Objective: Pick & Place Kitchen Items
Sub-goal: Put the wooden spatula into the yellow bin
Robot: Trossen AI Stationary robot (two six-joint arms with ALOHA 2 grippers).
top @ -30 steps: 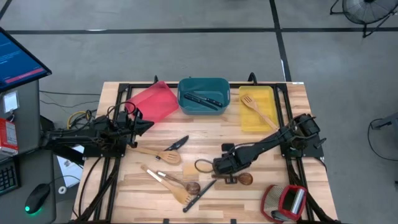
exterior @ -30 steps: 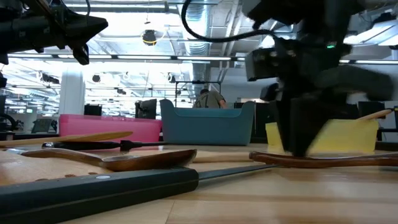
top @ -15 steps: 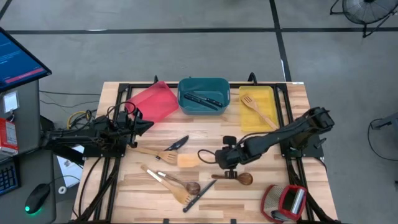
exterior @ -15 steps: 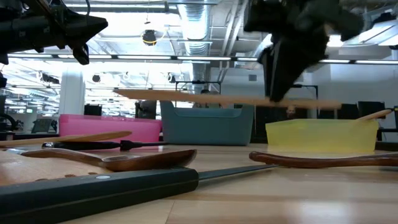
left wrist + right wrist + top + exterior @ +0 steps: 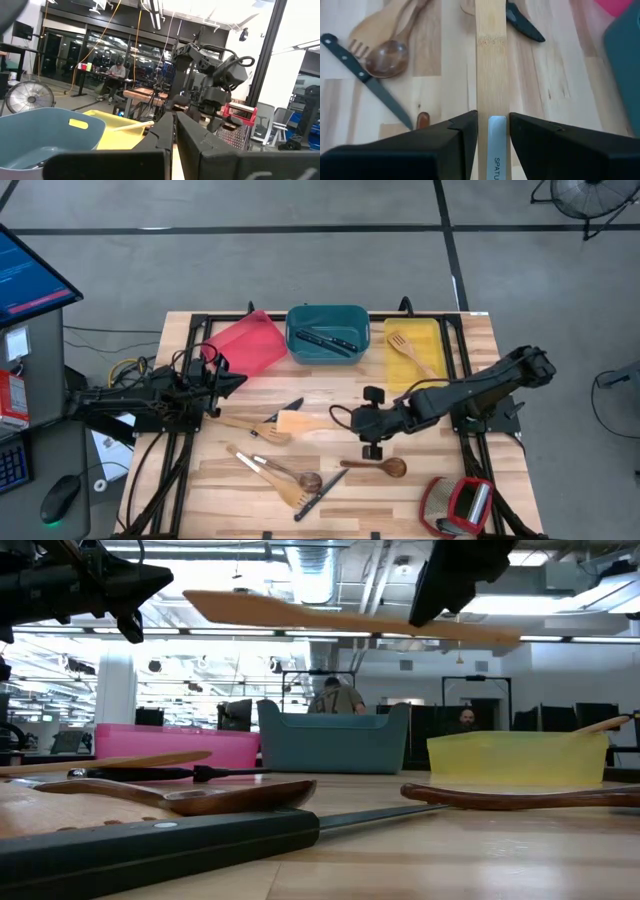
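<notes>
Right gripper jaws are gripping a wooden spatula, carrying it above the counter. Left gripper is waiting, jaws narrow. Teal tray and yellow tray are each holding an item; several utensils are remaining loose.

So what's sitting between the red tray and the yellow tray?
The teal tray, with a black-handled knife lying in it. The high view shows it between the red tray and yellow tray.
</notes>
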